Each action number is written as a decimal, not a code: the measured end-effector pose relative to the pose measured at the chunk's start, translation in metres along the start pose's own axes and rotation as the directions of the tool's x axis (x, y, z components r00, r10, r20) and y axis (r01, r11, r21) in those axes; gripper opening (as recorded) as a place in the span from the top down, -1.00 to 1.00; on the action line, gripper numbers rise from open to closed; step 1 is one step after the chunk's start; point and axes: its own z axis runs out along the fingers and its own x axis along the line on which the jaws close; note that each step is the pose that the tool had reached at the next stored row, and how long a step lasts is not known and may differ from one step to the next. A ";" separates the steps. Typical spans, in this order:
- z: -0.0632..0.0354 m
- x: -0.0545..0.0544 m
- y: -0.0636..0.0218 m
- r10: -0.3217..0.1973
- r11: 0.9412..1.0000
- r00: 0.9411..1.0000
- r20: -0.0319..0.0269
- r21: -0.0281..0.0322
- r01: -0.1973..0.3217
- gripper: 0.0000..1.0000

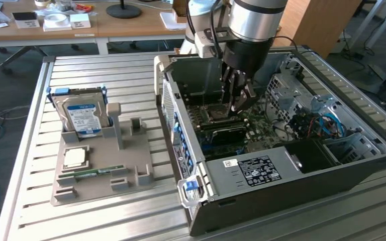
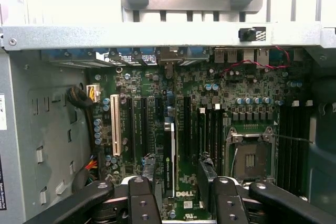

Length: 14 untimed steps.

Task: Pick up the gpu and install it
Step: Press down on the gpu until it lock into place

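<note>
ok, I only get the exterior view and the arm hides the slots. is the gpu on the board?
Observer: The wrist view has the gpu standing edge-on in a slot on the motherboard. I cannot tell how fully it is seated.
Operator: gripper on it?
Observer: No. The gripper is open and is above the gpu, clear of it.
Operator: neighbouring slots?
Observer: The white slot is empty.
</note>
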 end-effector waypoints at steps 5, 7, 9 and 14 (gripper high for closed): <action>0.0000 0.000 0.0000 0.000 1.000 1.000 0.000 0.000 0.000 0.09; 0.0000 0.000 0.0000 0.000 1.000 1.000 0.000 0.000 0.000 0.12; 0.0000 0.000 0.0000 0.000 1.000 1.000 0.000 0.000 0.000 0.24; 0.0000 0.000 0.0000 0.000 1.000 1.000 0.000 0.000 0.000 0.59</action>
